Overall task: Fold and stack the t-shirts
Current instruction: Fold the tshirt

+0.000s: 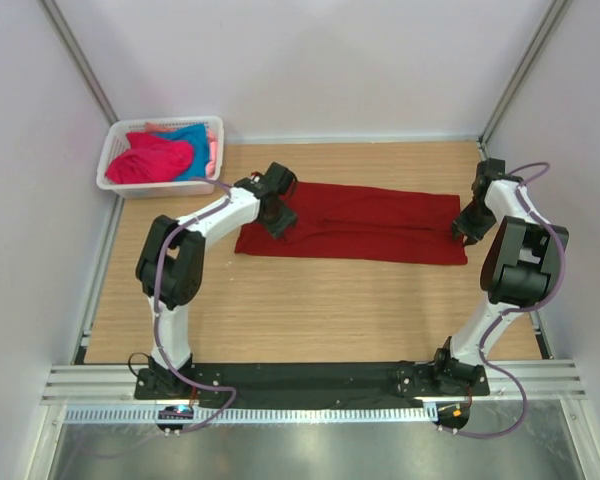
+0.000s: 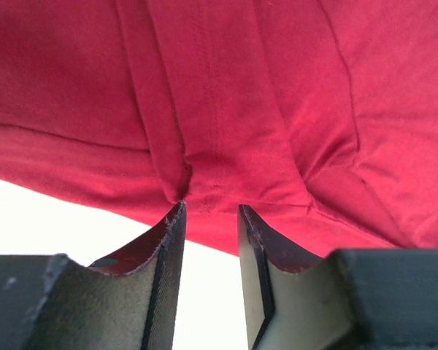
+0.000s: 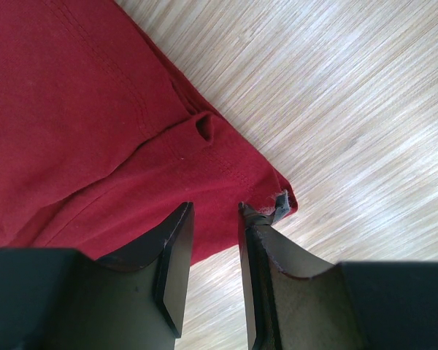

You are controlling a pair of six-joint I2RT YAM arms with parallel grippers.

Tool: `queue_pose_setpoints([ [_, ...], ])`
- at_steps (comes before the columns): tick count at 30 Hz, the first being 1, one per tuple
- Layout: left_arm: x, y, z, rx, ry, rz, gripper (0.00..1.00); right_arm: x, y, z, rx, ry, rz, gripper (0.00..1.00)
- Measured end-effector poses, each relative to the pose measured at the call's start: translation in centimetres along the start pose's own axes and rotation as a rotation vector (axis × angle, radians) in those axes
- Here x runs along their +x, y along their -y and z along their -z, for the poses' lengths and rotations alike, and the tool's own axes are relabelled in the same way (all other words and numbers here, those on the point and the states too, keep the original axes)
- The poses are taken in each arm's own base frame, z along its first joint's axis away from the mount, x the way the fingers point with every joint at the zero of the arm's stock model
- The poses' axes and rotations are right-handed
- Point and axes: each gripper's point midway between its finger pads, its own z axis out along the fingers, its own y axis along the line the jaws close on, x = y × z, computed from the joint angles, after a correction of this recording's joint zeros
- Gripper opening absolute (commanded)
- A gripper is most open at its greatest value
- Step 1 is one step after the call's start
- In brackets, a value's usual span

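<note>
Dark red t-shirt [image 1: 355,232] lies folded lengthwise across the table [image 1: 310,310]; left gripper [image 2: 210,215] and right gripper [image 3: 215,211] are each at an end edge. Lift both evenly, keeping cloth taut, so the next fold lands square

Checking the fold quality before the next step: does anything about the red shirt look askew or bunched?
Mostly tidy. The dark red t-shirt lies as a long band on the table, but its left end is puckered where the left gripper hovers over it.
</note>
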Motion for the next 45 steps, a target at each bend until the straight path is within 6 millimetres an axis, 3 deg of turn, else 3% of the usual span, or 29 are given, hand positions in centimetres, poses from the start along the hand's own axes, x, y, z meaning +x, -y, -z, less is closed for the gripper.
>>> queue_pose_setpoints([
  [8,0.8,-2.1,-1.3,-0.047,-0.017,0.024,0.32,0.0,0.0,0.0,0.000,0.000,0.000,0.37],
  [19,1.1,-1.5,-2.7,-0.015,-0.024,0.035,0.30,0.0,0.0,0.0,0.000,0.001,0.001,0.37],
  [28,1.0,-1.4,-2.9,-0.014,-0.018,0.020,0.01,-0.1,0.0,0.1,0.002,0.005,0.003,0.37],
  [32,0.3,-0.2,-2.3,0.010,-0.002,-0.012,0.00,-0.2,0.1,0.0,0.005,0.007,0.003,0.37],
  [39,-1.9,3.9,-1.2,0.094,0.055,-0.102,0.00,-0.2,0.1,0.0,0.006,0.007,0.003,0.37],
  [45,-2.9,6.1,-1.7,0.119,0.076,-0.195,0.00,-0.2,0.1,0.0,0.007,0.008,0.003,0.37],
])
